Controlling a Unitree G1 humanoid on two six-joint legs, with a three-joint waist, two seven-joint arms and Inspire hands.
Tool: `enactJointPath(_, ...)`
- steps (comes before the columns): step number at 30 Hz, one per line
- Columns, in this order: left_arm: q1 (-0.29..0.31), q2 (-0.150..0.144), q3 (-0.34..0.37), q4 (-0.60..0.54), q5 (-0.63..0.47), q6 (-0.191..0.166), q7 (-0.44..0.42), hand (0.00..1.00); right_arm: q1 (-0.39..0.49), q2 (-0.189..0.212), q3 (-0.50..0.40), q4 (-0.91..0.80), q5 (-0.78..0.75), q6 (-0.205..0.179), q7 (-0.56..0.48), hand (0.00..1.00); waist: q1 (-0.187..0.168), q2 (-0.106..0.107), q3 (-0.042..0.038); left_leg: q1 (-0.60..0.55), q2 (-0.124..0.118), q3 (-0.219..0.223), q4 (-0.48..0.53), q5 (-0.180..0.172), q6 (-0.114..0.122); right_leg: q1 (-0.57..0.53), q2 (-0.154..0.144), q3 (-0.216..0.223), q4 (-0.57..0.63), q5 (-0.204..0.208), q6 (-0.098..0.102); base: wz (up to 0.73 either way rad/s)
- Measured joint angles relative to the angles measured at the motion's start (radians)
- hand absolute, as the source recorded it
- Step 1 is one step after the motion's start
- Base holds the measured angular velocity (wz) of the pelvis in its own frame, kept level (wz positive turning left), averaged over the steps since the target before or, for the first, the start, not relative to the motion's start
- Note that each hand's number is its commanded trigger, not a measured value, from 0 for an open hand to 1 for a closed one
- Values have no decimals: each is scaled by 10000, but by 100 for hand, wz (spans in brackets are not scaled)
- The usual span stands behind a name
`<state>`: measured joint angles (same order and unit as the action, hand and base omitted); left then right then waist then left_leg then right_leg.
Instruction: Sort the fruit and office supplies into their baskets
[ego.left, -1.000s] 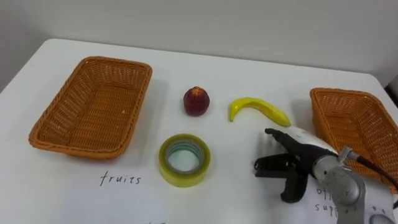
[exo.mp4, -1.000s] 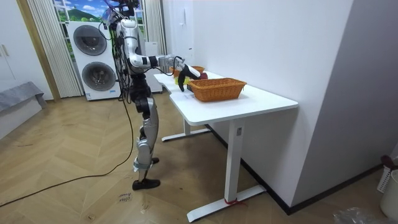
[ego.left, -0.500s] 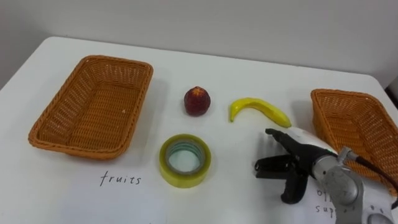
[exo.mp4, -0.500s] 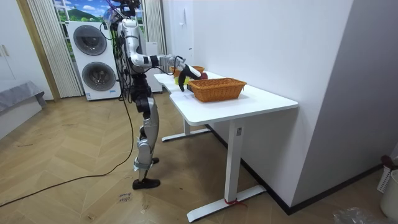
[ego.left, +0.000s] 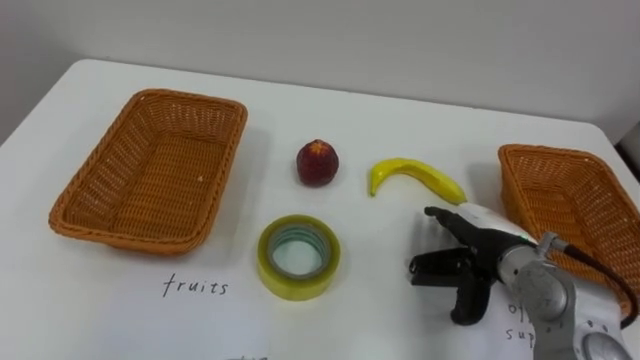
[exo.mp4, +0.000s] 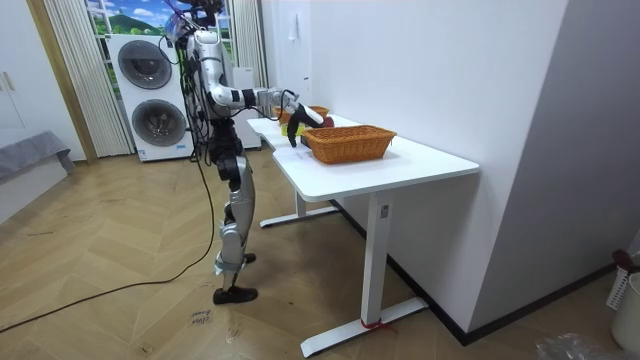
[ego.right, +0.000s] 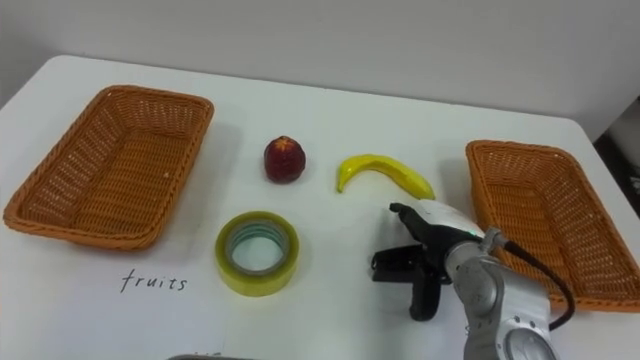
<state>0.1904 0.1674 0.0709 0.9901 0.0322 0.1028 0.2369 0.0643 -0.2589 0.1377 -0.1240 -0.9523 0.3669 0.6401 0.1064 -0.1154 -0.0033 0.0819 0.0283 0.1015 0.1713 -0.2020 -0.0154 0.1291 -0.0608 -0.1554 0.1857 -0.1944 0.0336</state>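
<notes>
A red apple (ego.left: 317, 162) and a yellow banana (ego.left: 415, 176) lie mid-table between two wicker baskets. A yellow tape roll (ego.left: 297, 257) lies flat in front of the apple. The left basket (ego.left: 150, 172) has "fruits" written before it and nothing in it. The right basket (ego.left: 568, 203) also holds nothing. My right hand (ego.left: 468, 259) is down at the table just in front of the banana, its fingers relaxed and spread, holding nothing. In the room view the robot stands at the table's long side with its right hand (exo.mp4: 294, 117) out over the top.
The white table (ego.left: 400, 120) meets a pale wall at the back. Handwritten labels mark the tabletop before each basket. In the room view a washer and dryer stack (exo.mp4: 150, 90) stands behind the robot on a wooden floor.
</notes>
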Motion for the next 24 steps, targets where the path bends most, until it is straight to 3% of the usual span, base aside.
enactJointPath(6,3,-5,-24,-46,0,27,-5,0,-46,-93,5,-7,-27,240,366,100,76,-1,0,19,11,-2,9,2,3,31,5,-127,-4,32,3,0)
enactJointPath(10,2,-8,-177,-128,2,33,-6,0,-216,141,3,386,-362,310,-375,100,100,30,6,21,9,-22,44,9,11,67,6,-129,-31,35,2,2)
enactJointPath(24,6,-19,-192,-274,1,36,160,0,-465,276,-5,780,-297,395,-1143,100,48,67,12,7,8,-95,-12,11,8,19,8,-277,-22,35,2,2)
